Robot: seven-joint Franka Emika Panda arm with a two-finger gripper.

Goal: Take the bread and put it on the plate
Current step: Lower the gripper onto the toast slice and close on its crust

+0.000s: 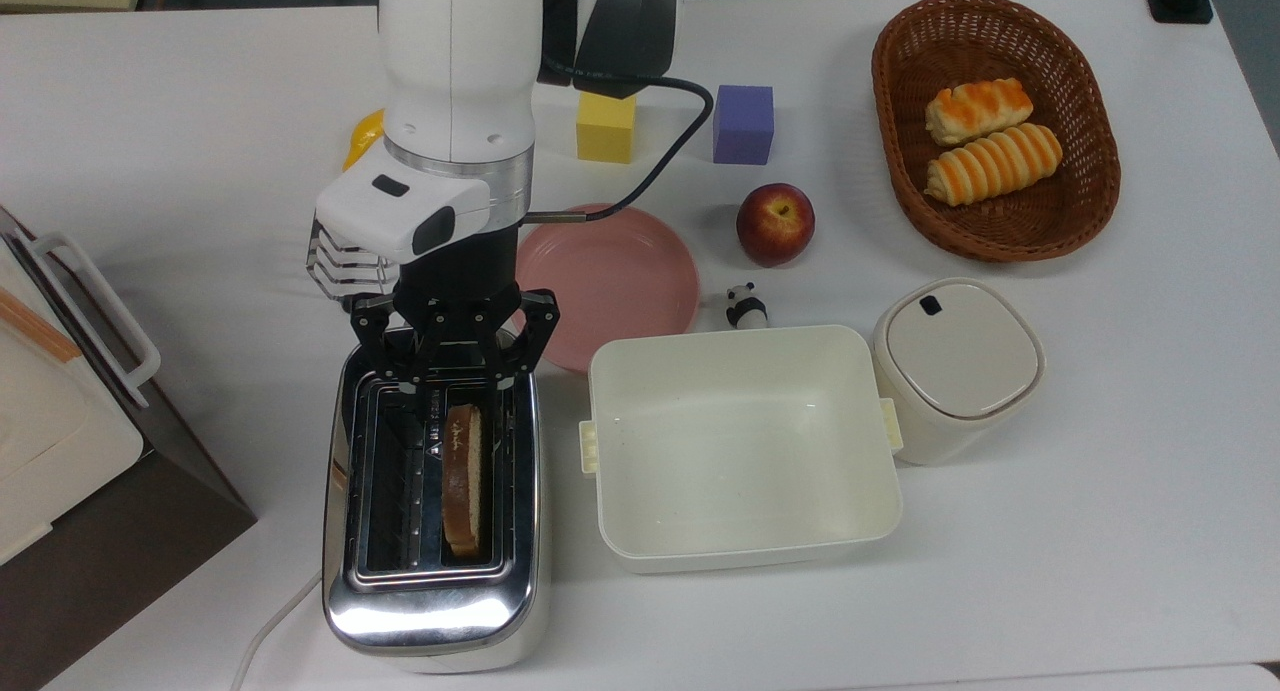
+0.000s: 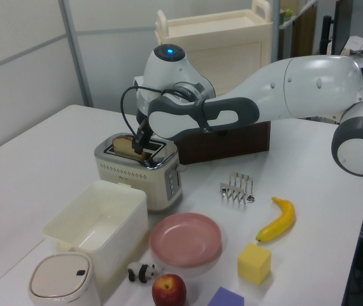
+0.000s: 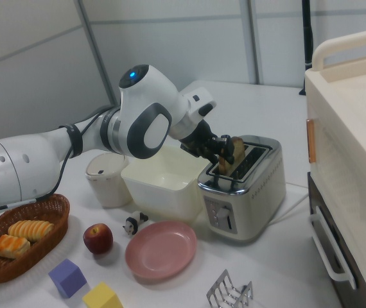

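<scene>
Claw (image 1: 452, 386) opening around bread's (image 1: 463, 476) end, slice part-raised in toaster (image 1: 432, 611). Extraction step; next lift clear, carry to plate (image 1: 620, 271).

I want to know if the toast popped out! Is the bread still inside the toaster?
Partly in. The bread sticks up out of the toaster slot with its bottom still inside.

White table (image 1: 1100, 531), grey panelled walls (image 3: 189, 38)
</scene>
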